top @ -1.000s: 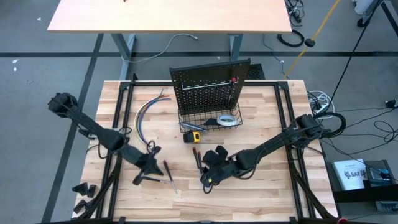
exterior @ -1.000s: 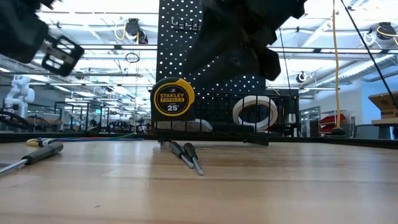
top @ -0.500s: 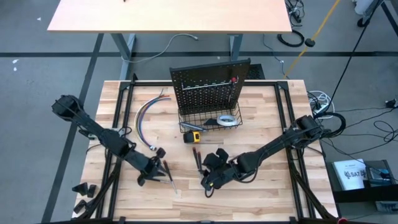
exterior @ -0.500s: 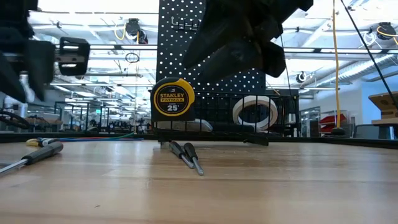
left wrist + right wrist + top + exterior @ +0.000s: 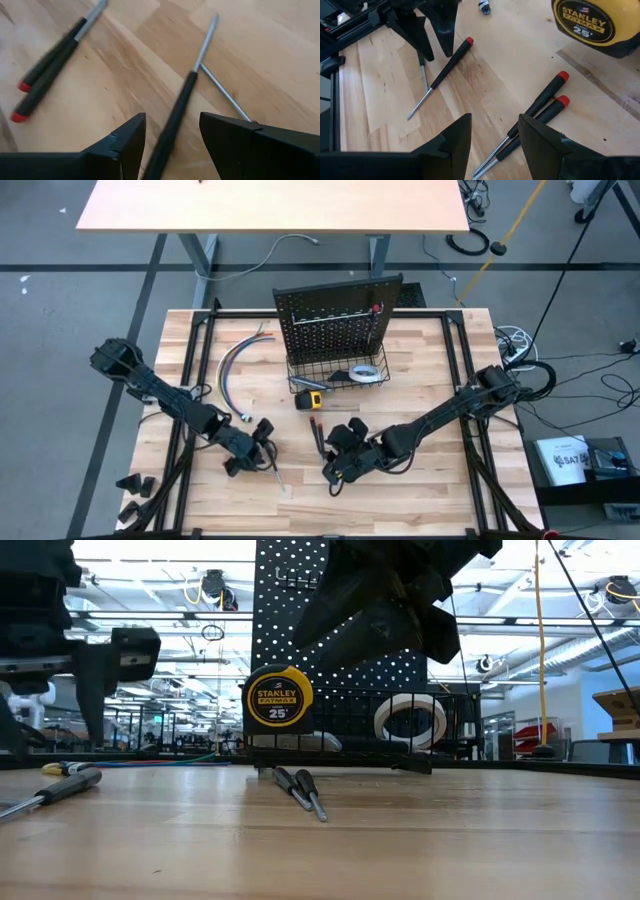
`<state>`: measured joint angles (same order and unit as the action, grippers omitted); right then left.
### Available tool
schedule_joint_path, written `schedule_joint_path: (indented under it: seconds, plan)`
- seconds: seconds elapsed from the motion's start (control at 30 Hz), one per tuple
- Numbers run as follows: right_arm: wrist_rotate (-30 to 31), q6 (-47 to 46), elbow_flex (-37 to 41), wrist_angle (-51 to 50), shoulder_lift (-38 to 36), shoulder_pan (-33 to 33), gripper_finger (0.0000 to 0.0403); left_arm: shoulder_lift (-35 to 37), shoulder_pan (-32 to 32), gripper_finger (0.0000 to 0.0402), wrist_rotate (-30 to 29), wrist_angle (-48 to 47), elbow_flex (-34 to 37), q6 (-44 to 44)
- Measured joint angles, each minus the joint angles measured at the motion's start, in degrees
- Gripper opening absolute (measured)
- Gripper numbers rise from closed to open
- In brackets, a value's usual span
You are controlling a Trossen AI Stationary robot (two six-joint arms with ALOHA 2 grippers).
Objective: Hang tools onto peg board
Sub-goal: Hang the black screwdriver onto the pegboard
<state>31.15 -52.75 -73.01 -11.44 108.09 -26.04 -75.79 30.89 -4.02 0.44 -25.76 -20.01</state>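
Both end effectors (image 5: 262, 452) (image 5: 338, 470) hang low, fingers parted.

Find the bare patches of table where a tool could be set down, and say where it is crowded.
Free: the strip right of the peg board, and the table's near right corner. Crowded: the middle, with the tape measure, screwdrivers, left gripper and right gripper.

Robotics lab, open-plan industrial hall. Exposed ceiling trusses (image 5: 560, 630), strip lights, white robot arm (image 5: 28, 685) behind. Grey floor (image 5: 60, 300) with loose cables (image 5: 470, 242).
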Motion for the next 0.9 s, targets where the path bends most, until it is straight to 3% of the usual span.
schedule_joint_path:
  seconds: [0.3, 0.5, 0.9]
  plan:
    - [0.2, 0.8, 0.0, 0.0, 0.0, -0.2, 0.0155, 0.0, -3.3, 0.0193, 1.5, -2.7, 0.0, -0.4]
    - [0.2, 0.9, 0.0, 0.0, 0.0, -0.2, 0.0155, -0.4, -6.8, 0.0193, 6.9, -3.3, 0.0, -1.9]
    - [0.3, 0.9, 0.0, 0.1, 0.0, -0.2, 0.0155, -7.0, -8.0, 0.0182, 8.5, -7.6, -3.7, -2.1]
